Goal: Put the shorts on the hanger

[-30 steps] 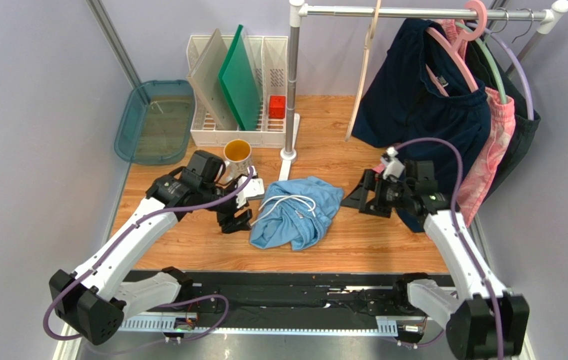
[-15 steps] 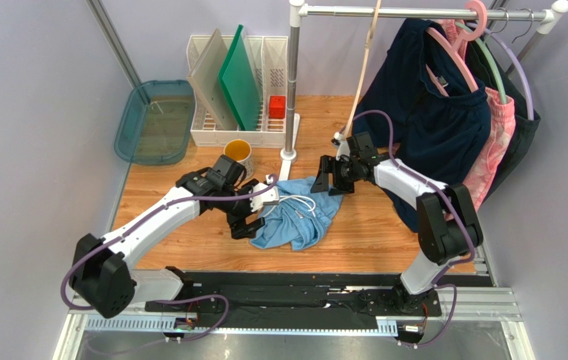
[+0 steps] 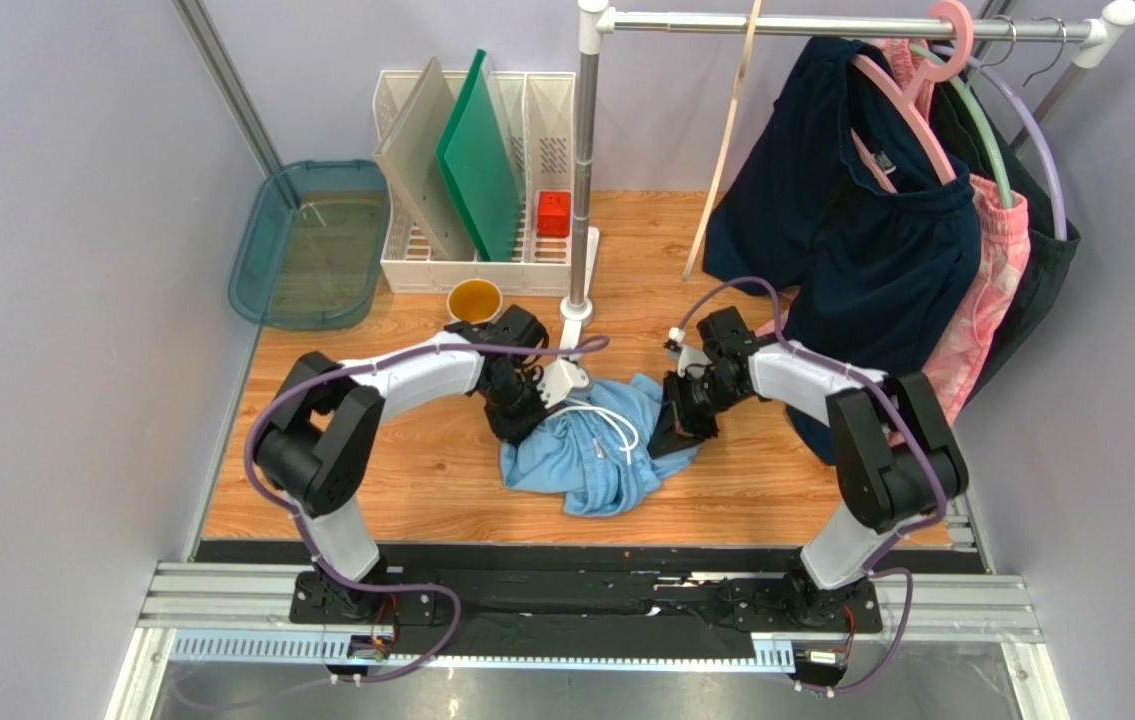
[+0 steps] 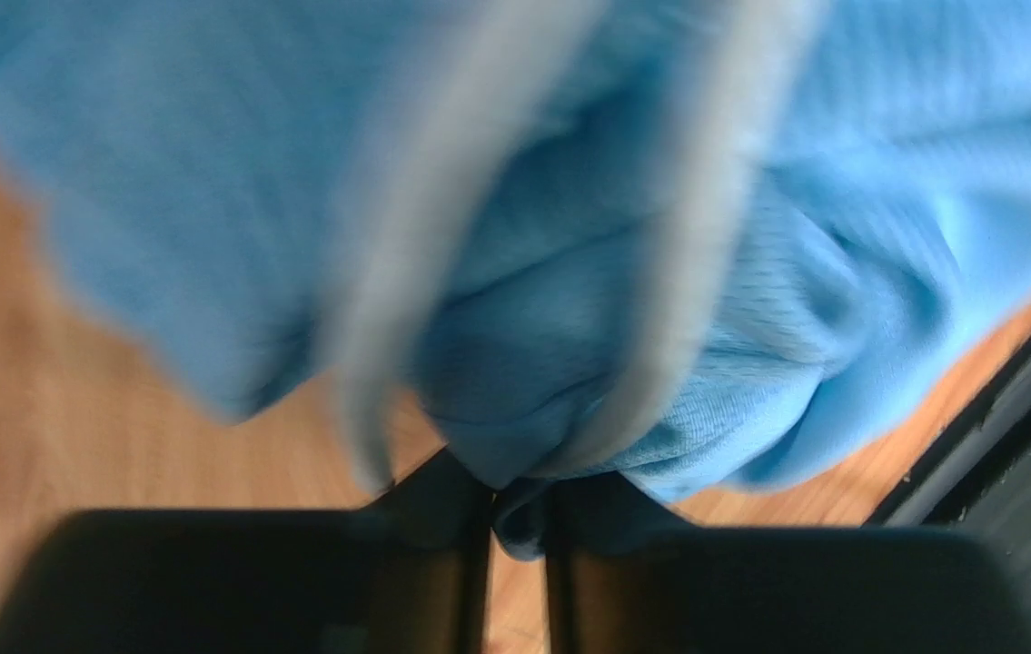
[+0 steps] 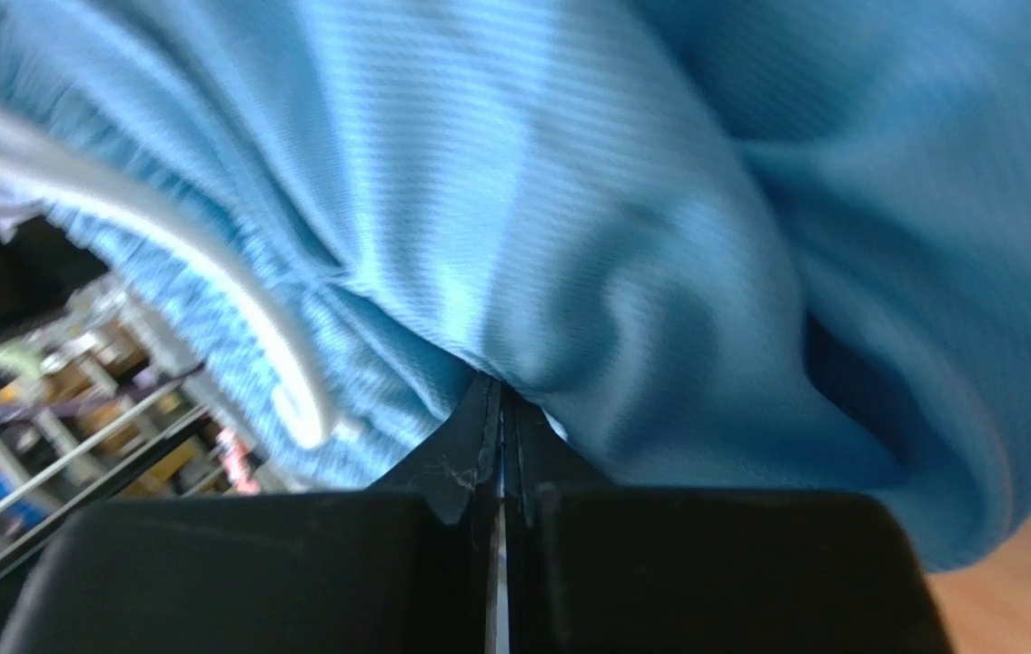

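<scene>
The light blue shorts (image 3: 599, 455) lie crumpled on the wooden table between my two arms, their white drawstring (image 3: 611, 426) on top. My left gripper (image 3: 540, 399) is down on their left edge. In the left wrist view its jaws are shut on a fold of the shorts (image 4: 575, 450) at the left gripper (image 4: 518, 497). My right gripper (image 3: 674, 435) is down on their right edge, shut on a thin edge of the shorts (image 5: 644, 232) at the right gripper (image 5: 500, 405). The beige hanger (image 3: 725, 135) hangs slanted from the rail, apart from both arms.
The rail's post (image 3: 584, 165) stands just behind the shorts. A navy garment (image 3: 859, 225) on a pink hanger (image 3: 904, 93) and a pink garment (image 3: 986, 293) hang at the right. A mug (image 3: 474, 302), a dish rack (image 3: 416, 255) and a teal tray (image 3: 310, 240) stand at the back left.
Both arms came in and down onto the shorts from either side. Both grippers were open before and have now shut on the fabric, and the shorts have bunched slightly.
</scene>
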Robot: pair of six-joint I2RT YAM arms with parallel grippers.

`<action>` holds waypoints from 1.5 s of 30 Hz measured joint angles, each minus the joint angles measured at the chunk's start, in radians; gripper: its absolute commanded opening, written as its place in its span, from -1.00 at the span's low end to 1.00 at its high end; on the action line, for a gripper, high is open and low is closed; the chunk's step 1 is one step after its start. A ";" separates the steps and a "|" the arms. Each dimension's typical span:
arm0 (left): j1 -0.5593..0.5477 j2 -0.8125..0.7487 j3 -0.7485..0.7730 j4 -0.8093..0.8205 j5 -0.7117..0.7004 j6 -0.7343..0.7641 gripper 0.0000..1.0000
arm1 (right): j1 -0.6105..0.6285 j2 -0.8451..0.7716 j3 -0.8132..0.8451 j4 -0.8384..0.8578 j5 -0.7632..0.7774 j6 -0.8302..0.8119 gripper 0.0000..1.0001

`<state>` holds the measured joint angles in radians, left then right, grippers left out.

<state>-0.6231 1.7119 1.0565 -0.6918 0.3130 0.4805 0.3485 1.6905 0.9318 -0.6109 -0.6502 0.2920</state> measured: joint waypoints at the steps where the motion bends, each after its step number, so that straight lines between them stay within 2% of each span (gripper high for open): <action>1: 0.006 0.026 0.029 0.000 -0.007 -0.013 -1.00 | 0.000 -0.028 -0.021 -0.015 -0.022 0.005 -1.00; 5: 0.044 0.071 0.196 0.012 -0.017 -0.058 -1.00 | 0.042 -0.137 -0.084 -0.032 -0.124 0.032 -1.00; 6: 0.051 0.071 0.211 0.018 -0.017 -0.063 -1.00 | 0.061 -0.156 -0.100 -0.023 -0.153 0.042 -0.87; 7: 0.058 0.071 0.253 0.023 -0.016 -0.078 -0.90 | 0.089 -0.175 -0.119 -0.014 -0.181 0.053 -0.69; 8: 0.061 0.071 0.274 0.032 -0.016 -0.086 -0.61 | 0.102 -0.183 -0.127 -0.013 -0.194 0.060 -0.62; 10: 0.065 0.070 0.327 0.038 -0.006 -0.104 -0.19 | 0.136 -0.209 -0.137 -0.018 -0.226 0.071 -0.53; 11: 0.065 0.067 0.336 0.040 0.002 -0.099 -0.02 | 0.140 -0.219 -0.137 -0.019 -0.231 0.070 -0.47; 12: 0.072 0.055 0.338 0.036 0.020 -0.102 -0.02 | 0.134 -0.235 -0.129 -0.032 -0.231 0.058 -0.46; 13: 0.076 0.047 0.336 0.028 0.029 -0.092 0.29 | 0.124 -0.243 -0.122 -0.039 -0.229 0.050 -0.45; 14: 0.082 0.022 0.313 0.035 0.050 -0.083 0.37 | 0.109 -0.251 -0.113 -0.046 -0.227 0.039 -0.44; 18: 0.137 -0.150 0.161 -0.015 0.138 -0.021 0.46 | 0.028 -0.271 -0.060 -0.060 -0.208 0.004 -0.20; 21: 0.164 -0.290 0.057 -0.066 0.183 0.042 0.47 | -0.013 -0.265 -0.008 -0.042 -0.173 0.000 -0.14; 23: 0.137 -0.325 0.034 -0.087 0.198 0.063 0.47 | -0.013 -0.243 0.020 -0.013 -0.159 0.008 -0.16; 27: 0.054 -0.292 0.029 -0.088 0.210 0.058 0.47 | -0.012 -0.121 0.093 0.050 -0.151 0.048 -0.28; 30: 0.026 -0.222 0.053 -0.068 0.229 0.002 0.44 | -0.012 -0.028 0.108 0.100 -0.153 0.094 -0.28; 36: 0.026 -0.081 0.176 0.014 0.245 -0.153 0.43 | -0.012 0.028 0.101 0.193 -0.169 0.206 -0.28; 45: 0.057 -0.111 0.119 0.061 0.243 -0.234 0.43 | -0.006 0.150 0.190 0.294 -0.182 0.293 -0.23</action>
<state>-0.5663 1.6009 1.1751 -0.6304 0.5556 0.2462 0.3424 1.8400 1.1221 -0.3172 -0.8326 0.5850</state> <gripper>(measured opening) 0.714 0.381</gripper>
